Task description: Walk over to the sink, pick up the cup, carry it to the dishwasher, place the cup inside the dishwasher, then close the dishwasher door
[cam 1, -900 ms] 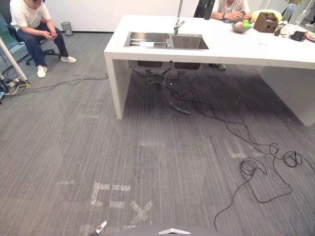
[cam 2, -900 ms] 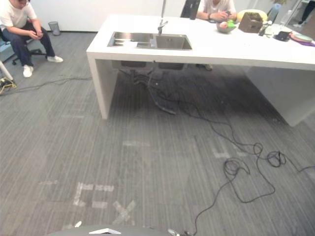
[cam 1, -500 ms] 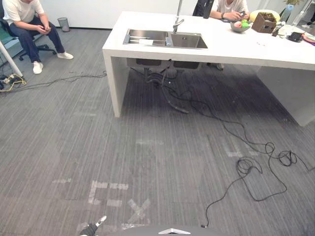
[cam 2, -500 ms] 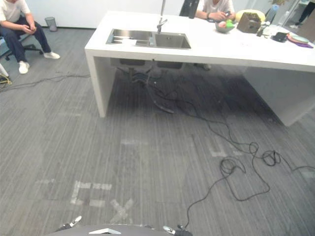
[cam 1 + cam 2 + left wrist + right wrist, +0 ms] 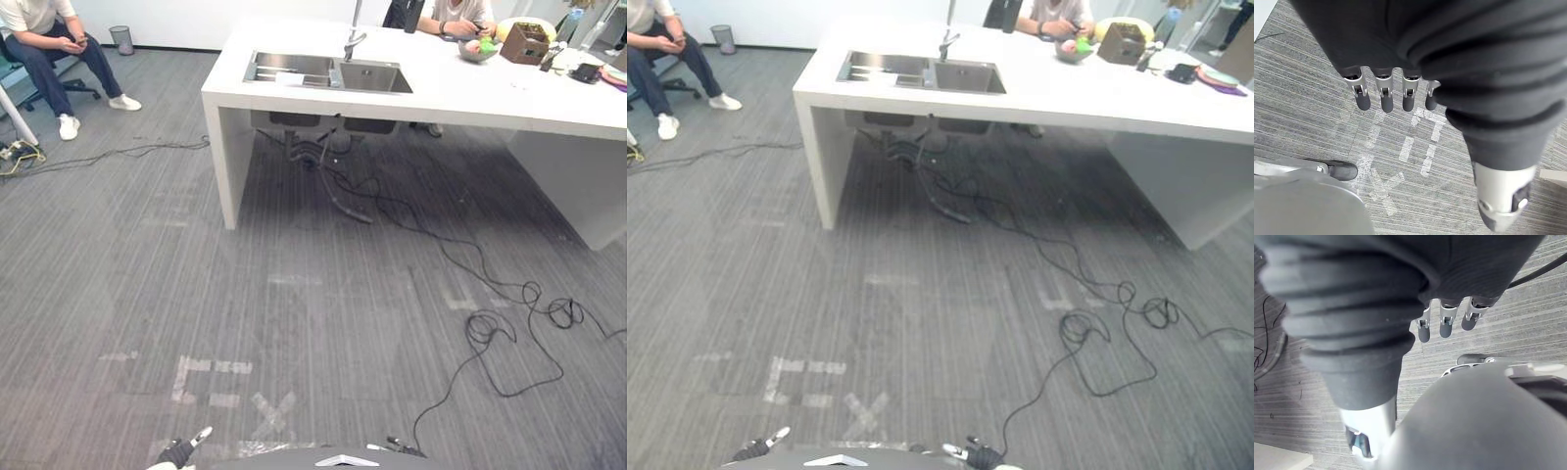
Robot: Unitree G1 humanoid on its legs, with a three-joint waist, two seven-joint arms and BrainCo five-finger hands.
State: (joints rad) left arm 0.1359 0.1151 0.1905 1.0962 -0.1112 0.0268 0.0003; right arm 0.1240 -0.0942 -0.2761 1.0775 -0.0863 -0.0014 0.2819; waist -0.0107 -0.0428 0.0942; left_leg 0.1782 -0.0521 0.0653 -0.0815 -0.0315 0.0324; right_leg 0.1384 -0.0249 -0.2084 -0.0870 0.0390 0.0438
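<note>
Across the grey carpet (image 5: 147,274), well apart from the robot, stands a white counter (image 5: 509,98) with a steel double sink (image 5: 374,80) set into its left end and a faucet (image 5: 353,44) rising behind the divider. A pale object (image 5: 291,80) lies in the left basin; whether it is the cup cannot be told at this range. On the far right of the counter sit a bowl of fruit (image 5: 478,49) and a brown box (image 5: 529,41). One person (image 5: 465,12) sits behind the counter near the bowl; a second person (image 5: 49,34) sits on a chair at the far left, beside a small waste bin (image 5: 122,39). Pale tape marks (image 5: 211,382) lie on the carpet close before the robot.

Left hand (image 5: 1386,95): hangs low at the robot's side, fingers straight and loosely spread, thumb apart, holding nothing; carpet and tape marks show beyond the fingertips. Right hand (image 5: 1444,325): hangs likewise at the other side, fingers relaxed and empty, carpet beyond them. Both hands appear at the bottom edge of the eye views.
</note>
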